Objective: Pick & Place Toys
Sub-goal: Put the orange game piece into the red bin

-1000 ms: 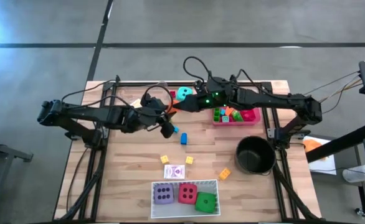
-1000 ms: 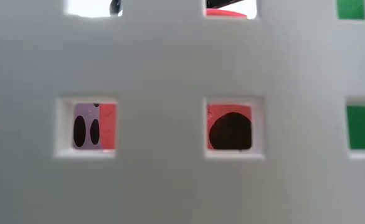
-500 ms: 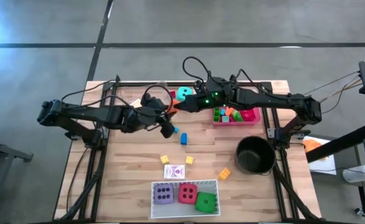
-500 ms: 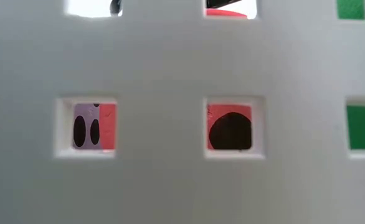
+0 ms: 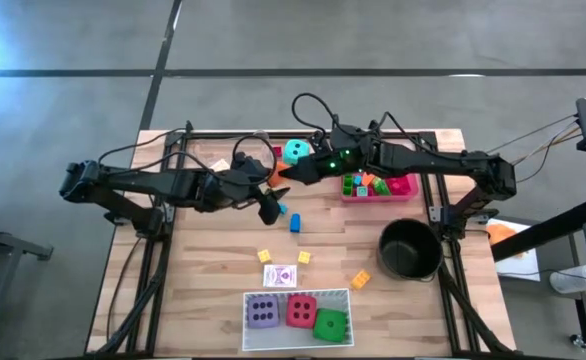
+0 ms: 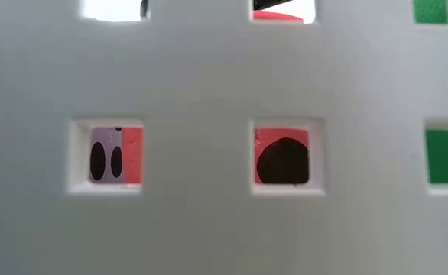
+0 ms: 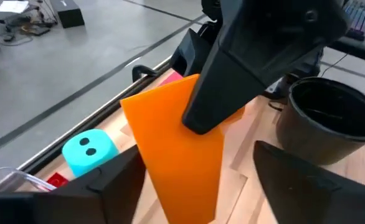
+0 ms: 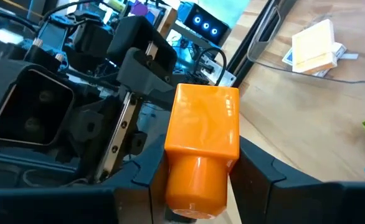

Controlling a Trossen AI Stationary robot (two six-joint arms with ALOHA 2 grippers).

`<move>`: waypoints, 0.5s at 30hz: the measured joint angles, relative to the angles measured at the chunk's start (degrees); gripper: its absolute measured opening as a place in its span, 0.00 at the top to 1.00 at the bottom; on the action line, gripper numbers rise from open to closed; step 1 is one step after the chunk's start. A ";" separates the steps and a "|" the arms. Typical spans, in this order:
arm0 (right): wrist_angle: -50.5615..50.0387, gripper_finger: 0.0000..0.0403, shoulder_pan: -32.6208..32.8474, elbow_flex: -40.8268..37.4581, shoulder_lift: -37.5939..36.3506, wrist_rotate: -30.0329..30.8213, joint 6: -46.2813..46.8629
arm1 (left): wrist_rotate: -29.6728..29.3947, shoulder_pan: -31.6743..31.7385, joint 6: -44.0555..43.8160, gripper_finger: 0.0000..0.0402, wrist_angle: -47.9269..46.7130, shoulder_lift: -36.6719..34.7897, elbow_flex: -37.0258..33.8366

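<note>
My right gripper (image 5: 285, 172) is shut on an orange plastic block (image 8: 204, 124) above the table's far middle. My left gripper (image 7: 195, 186) is open; its two fingers stand on either side of the same block (image 7: 176, 149). Whether they touch it I cannot tell. A teal die (image 5: 295, 151) lies just beyond, also in the left wrist view (image 7: 89, 152). The purple (image 5: 264, 312), red (image 5: 300, 311) and green (image 5: 330, 323) dice lie in a white tray (image 5: 298, 292) at the near edge. Loose blue (image 5: 295, 222) and yellow (image 5: 264, 257) blocks and a card (image 5: 281, 275) lie on the table. My right gripper pinches the orange block between its two fingers (image 8: 257, 174), at the block's narrower round end (image 8: 198, 180). The squarer end sticks out past the fingertips. The gripper comes from the table's right, and the block is lifted clear of the table.
A pink tray (image 5: 405, 186) with several bright blocks stands at the far right. A black round pot (image 5: 410, 250) stands nearer at the right. The white tray's holed wall (image 6: 209, 76) fills the low view. More cards (image 8: 316, 46) lie at the far left.
</note>
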 joint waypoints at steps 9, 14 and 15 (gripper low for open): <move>-0.05 0.70 -2.11 0.00 -0.04 -1.40 -3.58 | 0.15 -0.07 -2.55 0.13 -0.34 -3.29 0.00; -0.44 0.70 -4.09 -0.01 -0.71 -3.19 -4.96 | -0.06 -0.07 -3.13 0.12 -0.52 -4.63 0.00; -0.96 0.70 -4.55 0.00 -0.90 -3.26 -5.33 | -0.09 -0.07 -3.58 0.12 -0.65 -4.85 0.00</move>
